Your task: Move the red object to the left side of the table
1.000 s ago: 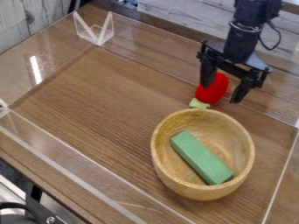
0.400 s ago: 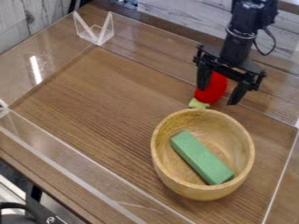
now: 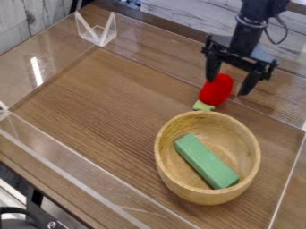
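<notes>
The red object point(image 3: 216, 90), a small rounded toy fruit with a pale green stem end point(image 3: 203, 106), lies on the brown wood-grain table point(image 3: 107, 98) at the right, just beyond the wooden bowl's rim. My black gripper point(image 3: 234, 81) points down directly above and slightly behind it. Its fingers point(image 3: 210, 69) stand wide open on either side, holding nothing.
A round light wooden bowl point(image 3: 174, 164) holding a green rectangular block point(image 3: 206, 161) sits in front of the red object. Clear acrylic walls point(image 3: 93, 31) edge the table. A cable hangs behind the arm at the upper right.
The open gripper has lifted a little off the red object, which now shows more fully below the fingers. The red object and bowl stay where they were.
</notes>
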Available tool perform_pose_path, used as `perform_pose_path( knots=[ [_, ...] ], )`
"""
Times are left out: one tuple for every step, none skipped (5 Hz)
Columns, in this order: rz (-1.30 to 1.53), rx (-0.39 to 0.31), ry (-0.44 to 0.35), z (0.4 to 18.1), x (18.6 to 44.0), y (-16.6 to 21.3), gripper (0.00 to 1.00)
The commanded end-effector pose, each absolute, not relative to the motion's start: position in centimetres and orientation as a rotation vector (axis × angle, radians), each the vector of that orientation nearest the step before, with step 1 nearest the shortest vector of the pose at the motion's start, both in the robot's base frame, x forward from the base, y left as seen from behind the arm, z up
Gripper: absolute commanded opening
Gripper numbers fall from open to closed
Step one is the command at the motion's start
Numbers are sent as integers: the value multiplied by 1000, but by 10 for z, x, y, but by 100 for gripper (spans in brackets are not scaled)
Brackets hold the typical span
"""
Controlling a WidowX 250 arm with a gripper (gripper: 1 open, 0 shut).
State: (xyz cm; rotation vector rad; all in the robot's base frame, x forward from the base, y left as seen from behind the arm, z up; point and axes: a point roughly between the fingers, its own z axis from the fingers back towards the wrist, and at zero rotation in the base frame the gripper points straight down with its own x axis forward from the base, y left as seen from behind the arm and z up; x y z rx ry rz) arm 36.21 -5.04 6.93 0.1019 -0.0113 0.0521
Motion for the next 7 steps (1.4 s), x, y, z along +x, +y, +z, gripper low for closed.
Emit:
perform_pose_path(
  knots=[
    [84, 87, -98, 102, 376, -40, 0],
    [97, 85, -81, 103, 375, -34, 100],
    [41, 85, -63, 96, 372, -46, 100],
    [-7, 81, -44, 87, 370, -60, 100],
    [-8, 77, -34, 85, 367, -58, 100],
    [-6, 82, -30, 85, 368, -52, 100],
    [25, 88, -26, 86, 367, -53, 100]
  ],
)
